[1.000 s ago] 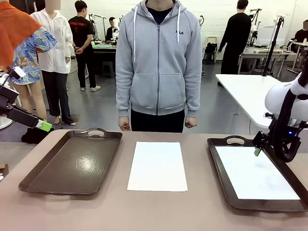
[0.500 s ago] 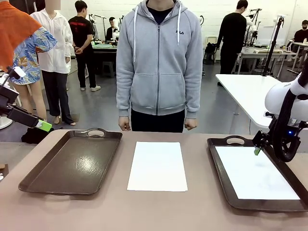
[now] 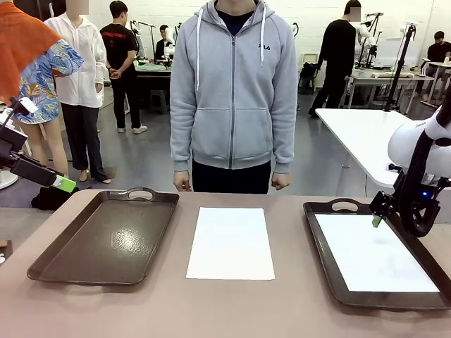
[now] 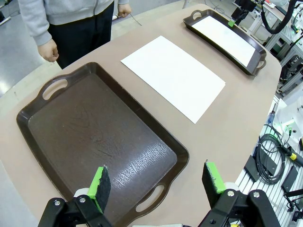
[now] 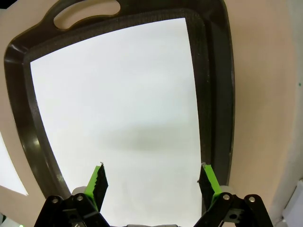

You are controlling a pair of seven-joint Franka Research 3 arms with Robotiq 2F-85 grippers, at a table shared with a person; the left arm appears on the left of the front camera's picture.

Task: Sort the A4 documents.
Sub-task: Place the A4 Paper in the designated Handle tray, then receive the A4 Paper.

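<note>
You are looking across a smooth tan table (image 3: 296, 310) with two dark brown trays on it, each a rounded rectangle with a raised rim and cut-out handles. The left tray (image 3: 106, 239) is showing only its own glossy, lightly pebbled floor. The right tray (image 3: 324, 264) is holding one of the A4 documents, a plain white sheet (image 3: 373, 257) that is lying flat and covering most of the floor inside the rim. No print is showing on it. Between the trays, apart from both, a second white sheet (image 3: 230, 243) is lying flat on the bare tabletop with its short edges facing near and far, and it is also unmarked. Your right gripper (image 5: 154, 182) is hanging over the sheet in the right tray with its green-padded jaws spread wide and nothing between them. Your left gripper (image 4: 156, 179) is sitting off the table's left side, looking down at the left tray. Its jaws are spread just as wide and are gripping nothing. At the far edge a person (image 3: 232, 91) in a grey zip hoodie is standing with both hands (image 3: 182, 182) hanging loosely closed at the sides, just beyond the table. Small dark lettering (image 3: 263, 47) on the chest is looking like "FILA".
</note>
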